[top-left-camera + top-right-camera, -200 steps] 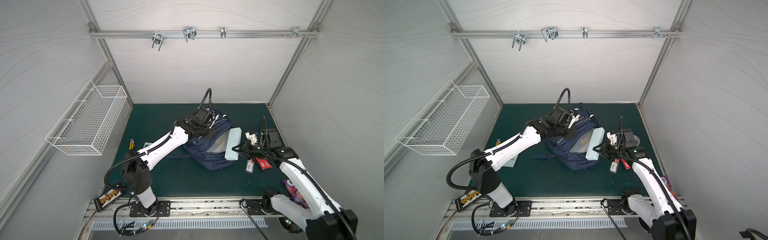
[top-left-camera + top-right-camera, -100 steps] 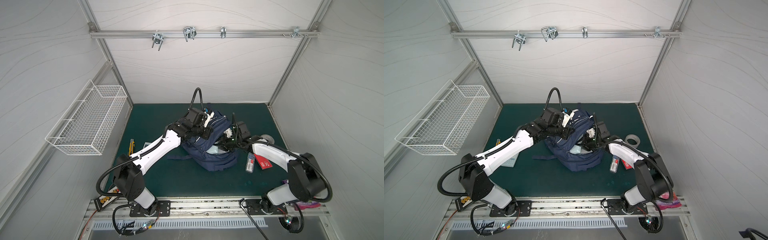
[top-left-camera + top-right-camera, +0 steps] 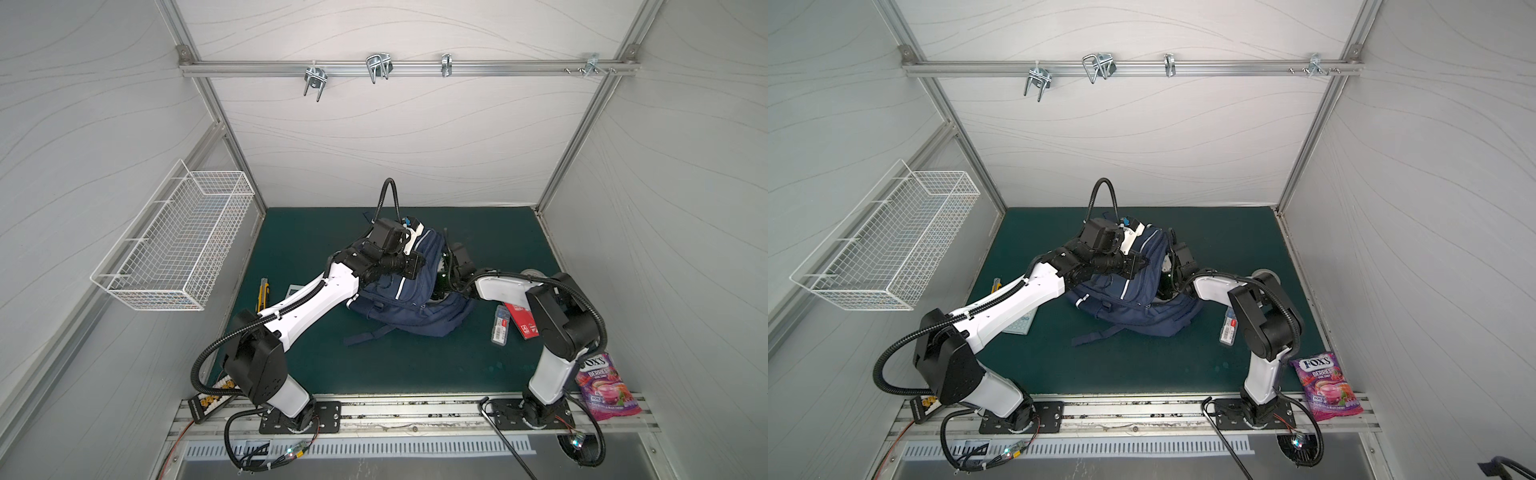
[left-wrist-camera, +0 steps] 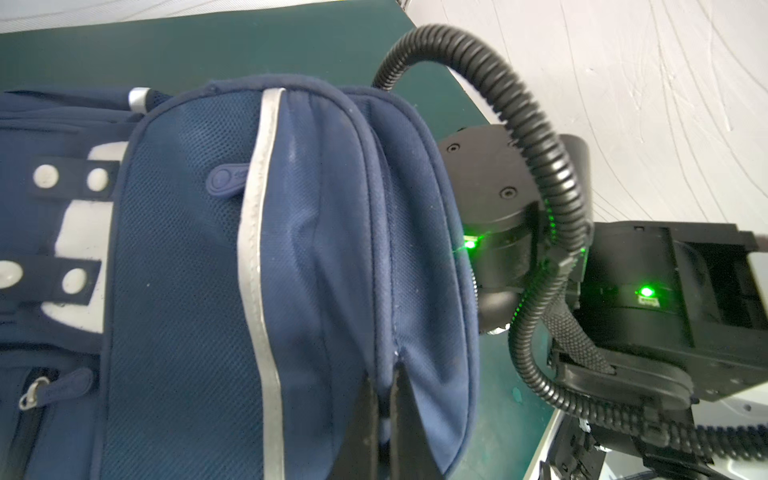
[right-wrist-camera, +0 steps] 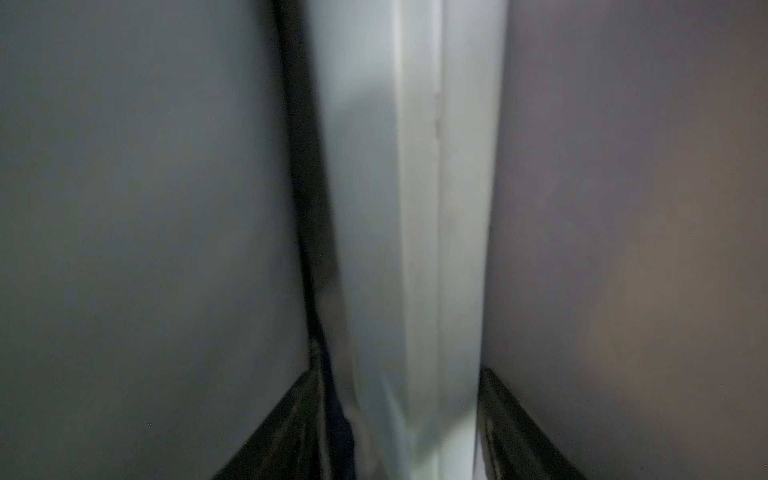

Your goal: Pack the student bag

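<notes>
**Right arm has plunged into the bag, box and all**

Parked out to the right a second ago, the right gripper (image 5: pixel 399 370) is now buried in the mouth of the student bag (image 3: pixel 415 307), and the pale box (image 5: pixel 399 208) has gone in with it. The bag sits slumped mid-desk, its mouth turned right. The left gripper (image 4: pixel 384 374) is clamped tight on the fabric edge by the zip, holding that mouth up and open.

Inside it's dim. The right gripper's jaws stand wide either side of the box with a dark sliver down one side. Whether they pinch it or have let go, I cannot tell.

The danger, for my money: pull out while one pad drags on the box, and it rides back onto the desk (image 3: pixel 415 374). And if the left pinch slips off that thin seam, the flap drops and snags the wrist.

Waiting just right of the bag are a clear labelled case (image 3: pixel 500 325) and a red pack (image 3: pixel 524 322). A sweets bag (image 3: pixel 604 386) lies near right.
</notes>
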